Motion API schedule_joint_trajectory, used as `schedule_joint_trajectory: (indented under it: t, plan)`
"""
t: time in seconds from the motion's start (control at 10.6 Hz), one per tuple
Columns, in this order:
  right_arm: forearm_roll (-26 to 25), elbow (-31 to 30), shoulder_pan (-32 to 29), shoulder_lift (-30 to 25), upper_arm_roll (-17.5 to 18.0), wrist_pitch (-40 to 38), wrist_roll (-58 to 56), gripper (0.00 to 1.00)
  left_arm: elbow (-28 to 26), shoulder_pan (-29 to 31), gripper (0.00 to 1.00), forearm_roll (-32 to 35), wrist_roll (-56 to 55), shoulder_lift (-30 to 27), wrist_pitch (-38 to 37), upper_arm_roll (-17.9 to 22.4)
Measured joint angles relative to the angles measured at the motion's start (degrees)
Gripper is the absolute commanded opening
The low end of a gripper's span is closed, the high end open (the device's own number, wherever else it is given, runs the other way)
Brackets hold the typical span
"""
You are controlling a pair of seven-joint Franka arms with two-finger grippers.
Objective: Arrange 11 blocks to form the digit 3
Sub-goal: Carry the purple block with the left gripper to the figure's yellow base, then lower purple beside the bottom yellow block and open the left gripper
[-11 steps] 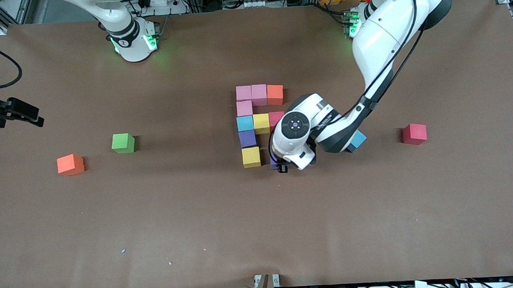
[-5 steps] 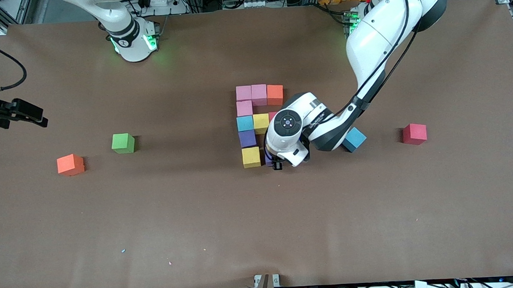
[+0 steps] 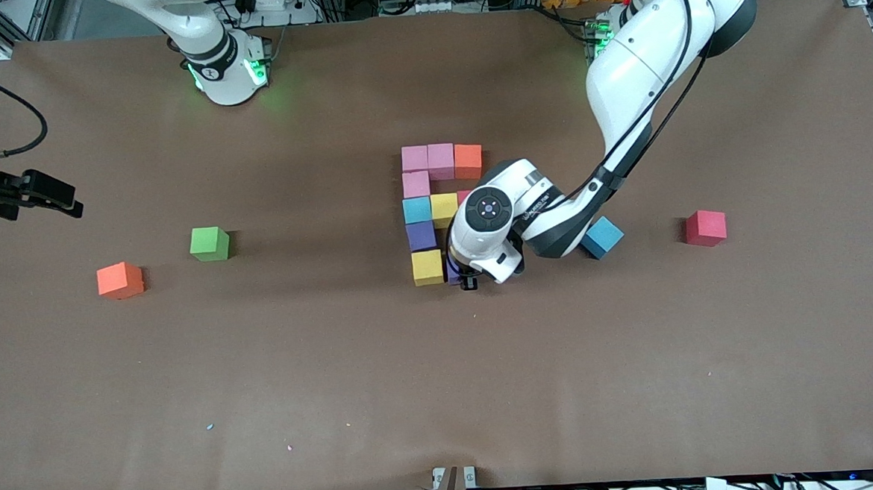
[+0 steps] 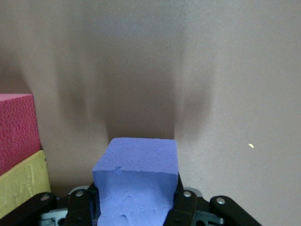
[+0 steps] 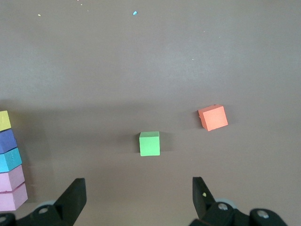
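In the front view, the left pincer (image 3: 467, 281) is low over the desk (image 3: 338, 369), clenched on a purple block (image 3: 453, 272) that peeks out from under the wrist, just beside the yellow block (image 3: 427, 267) at the near end of the partly built digit 3 (image 3: 434, 208). That figure stands mid-desk as a top bar of two pink blocks (image 3: 427, 158) and an orange block (image 3: 468, 160), a third pink block (image 3: 416, 184) below, a middle bar starting with a light blue block (image 3: 417, 209) and another yellow block (image 3: 444, 208), then a second purple block (image 3: 421, 235); its long axis runs from the robots' bases toward the front camera. A loose light blue block (image 3: 602, 237) and a red block (image 3: 705, 228) lie toward the left arm's end; a green cube (image 3: 209, 243) and a second orange block (image 3: 120, 280) lie toward the right arm's end. The right pincer (image 3: 61, 201) waits over that end's edge. In the left wrist view, the purple block (image 4: 136, 181) sits squarely between the pincer's fingers (image 4: 186, 207), faces square to them. In the right wrist view, the right pincer (image 5: 138, 200) is released, fingers spread wide, with the green cube (image 5: 149, 143) and orange block (image 5: 213, 117) below.
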Motion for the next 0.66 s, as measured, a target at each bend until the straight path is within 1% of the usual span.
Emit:
schedule_joint_trajectory:
  t: [0.66]
  plan:
    - [0.0, 0.0, 0.04, 0.04, 0.01, 0.02, 0.0, 1.0, 0.04, -0.81, 0.0, 0.0, -1.85, 0.25, 0.0, 0.03]
